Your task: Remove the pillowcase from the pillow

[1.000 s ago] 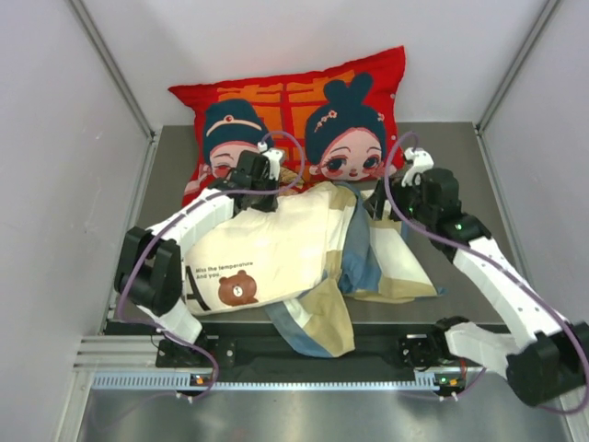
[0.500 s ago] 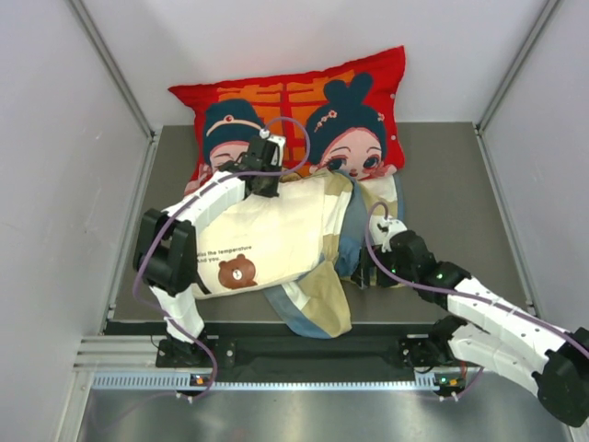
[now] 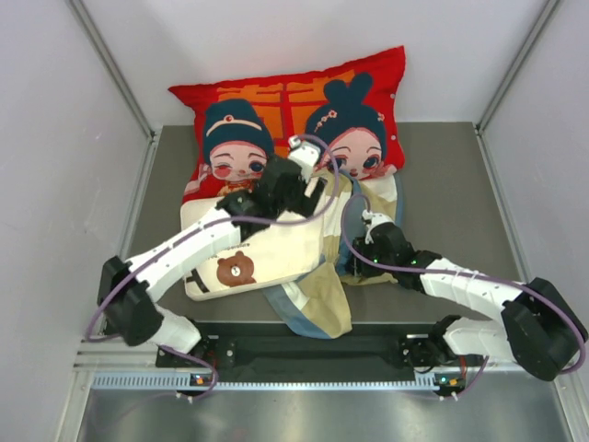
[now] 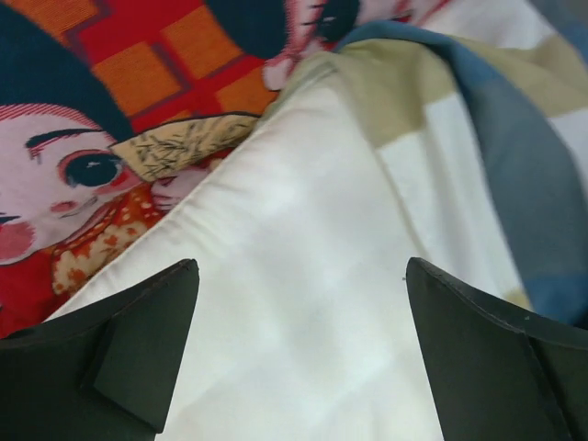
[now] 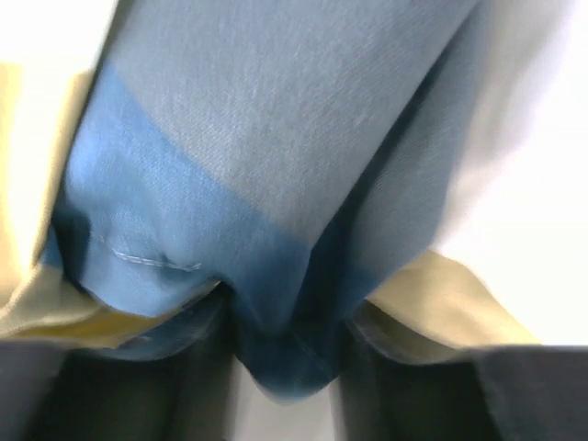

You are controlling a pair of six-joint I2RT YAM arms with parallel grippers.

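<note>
Down the middle of the top view, the pillow [image 3: 248, 244] can be seen lying flat on the table [image 3: 442, 166]. Most of its cream face is already bared, bear print and all. The pillowcase [image 3: 322, 299] is bunched up along the pillow's right end and lower edge, with a tan and blue flap spilled toward the bottom of the frame. So the job looks more than half done, tbh. The right end still seems to be tucked inside the fabric, and that last bit would need to be dragged clear.

The left gripper [image 4: 301, 276] is held wide open over the pillow's upper right corner, with nothing between its fingers. The right gripper [image 5: 280, 367] is drawn in on a blue fold of the case, which is gathered tight between its fingers. That view is blurred though, so how firm the pinch is can't be judged.

The surface is a dark grey mat-like top, boxed in by plain white walls [image 3: 55, 138] left, right and behind. A big red cushion [image 3: 285, 92] with two cartoon figures is propped at the top of the frame, its lower edge touched by the pillow. A metal rail [image 3: 276, 378] is run along the bottom.
</note>
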